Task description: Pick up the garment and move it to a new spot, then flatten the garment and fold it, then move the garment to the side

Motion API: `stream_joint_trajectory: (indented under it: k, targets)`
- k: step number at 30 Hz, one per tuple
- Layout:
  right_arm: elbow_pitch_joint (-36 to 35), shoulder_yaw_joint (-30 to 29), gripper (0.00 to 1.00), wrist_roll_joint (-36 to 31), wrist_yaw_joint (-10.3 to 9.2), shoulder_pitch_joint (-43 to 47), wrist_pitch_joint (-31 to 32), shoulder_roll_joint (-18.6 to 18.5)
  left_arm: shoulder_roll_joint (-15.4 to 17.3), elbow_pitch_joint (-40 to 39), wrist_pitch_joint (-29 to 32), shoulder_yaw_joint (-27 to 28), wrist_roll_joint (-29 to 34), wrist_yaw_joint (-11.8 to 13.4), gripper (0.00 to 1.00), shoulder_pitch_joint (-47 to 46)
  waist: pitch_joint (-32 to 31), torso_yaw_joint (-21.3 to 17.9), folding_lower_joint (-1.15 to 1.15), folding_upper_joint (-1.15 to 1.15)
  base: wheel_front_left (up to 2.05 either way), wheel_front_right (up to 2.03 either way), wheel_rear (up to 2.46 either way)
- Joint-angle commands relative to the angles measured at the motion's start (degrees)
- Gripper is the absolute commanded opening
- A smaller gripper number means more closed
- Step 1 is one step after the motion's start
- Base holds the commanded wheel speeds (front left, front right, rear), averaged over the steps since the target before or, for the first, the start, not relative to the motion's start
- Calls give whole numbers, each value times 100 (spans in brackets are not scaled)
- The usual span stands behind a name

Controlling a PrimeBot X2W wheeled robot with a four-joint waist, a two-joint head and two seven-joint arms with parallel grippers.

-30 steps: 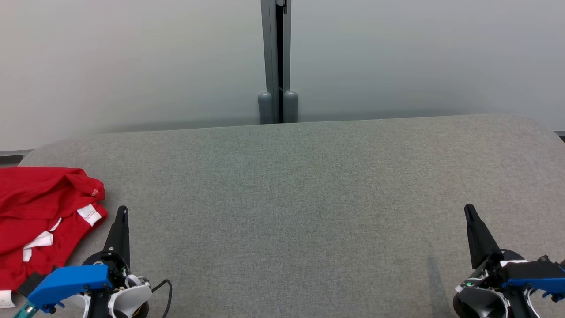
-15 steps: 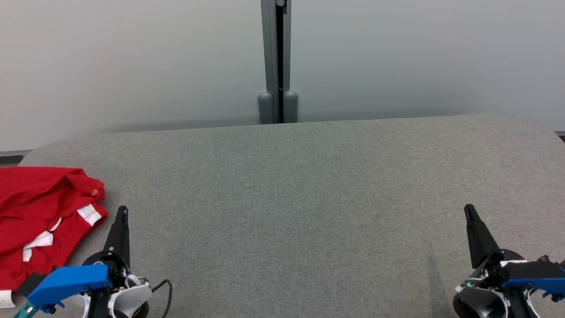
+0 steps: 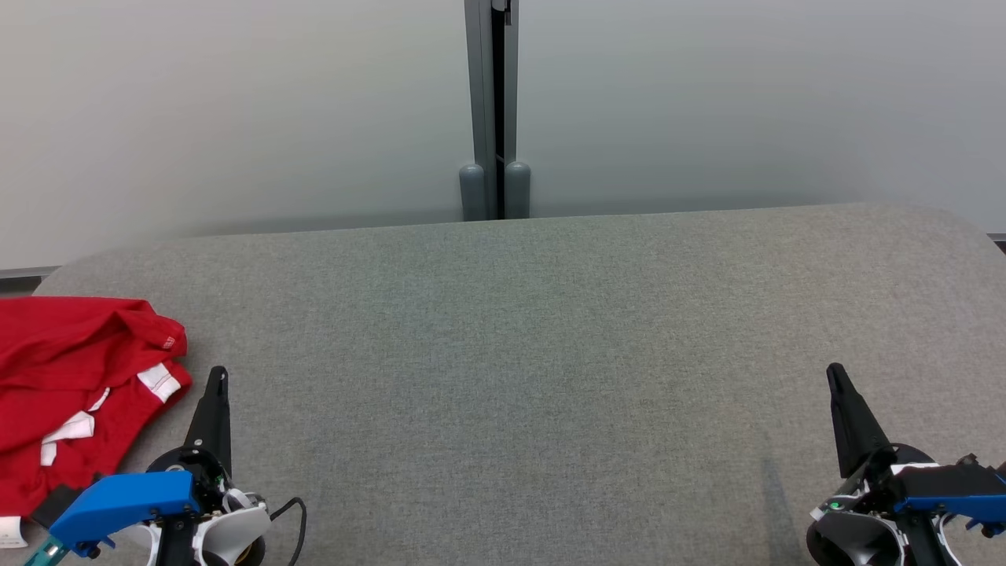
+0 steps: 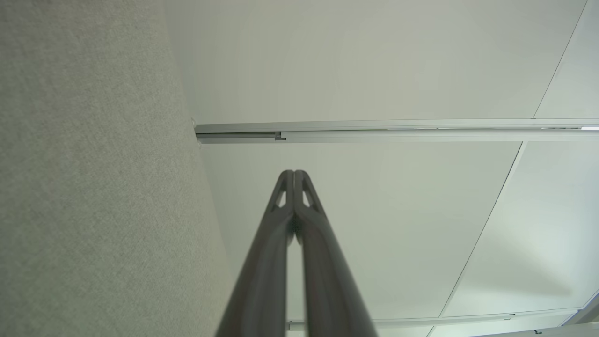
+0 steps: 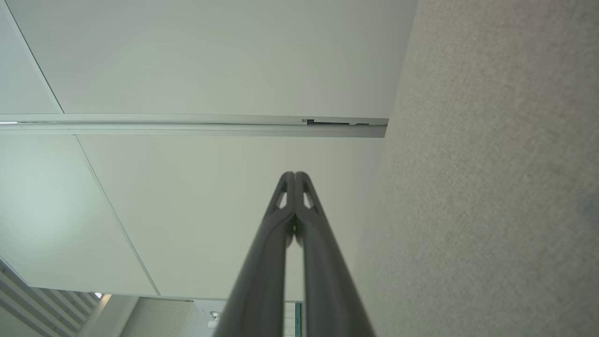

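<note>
Red garment lies crumpled at the left edge of the counter, toward the near left corner; part of it is cut off by the head view's left border. White trim strips show among the red folds; a small white tag sits at its near end. Garment is bunched, not flattened, not folded; nothing grips it.

Left tool is at the near left of the counter, just beside the garment's right edge, tip pointing to the far edge. Tip is apart from the cloth; can't tell whether the wrist housing touches it. The tool is closed right to the tips and holds nothing. In the left wrist view both dark fingers meet at the tip, with only a thin slit lower down and nothing in it. Blue housing sits behind the tool; a black cable loops off its right side.

Right tool is by the near right corner, well apart from the garment, also pointing to the far edge; closed to the tips, empty. In the right wrist view its fingers touch at the tip.

Counter top is grey fabric with rounded far corners. Beyond the far edge is a pale wall with a grey vertical post at centre; two rounded grey caps at its foot.
</note>
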Motion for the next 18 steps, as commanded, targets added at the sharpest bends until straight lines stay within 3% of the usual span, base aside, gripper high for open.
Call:
stream_joint_trajectory:
  k: [1,18]
  targets:
    - [-18,-5,0,17,1,-47,19,-28,-4,-23,19,7,-27,-13,0,-57,0,0,0,0,0,0,0]
    - [-18,-5,0,17,1,-47,19,-28,-4,-23,18,6,-27,-13,0,-57,0,0,0,0,0,0,0]
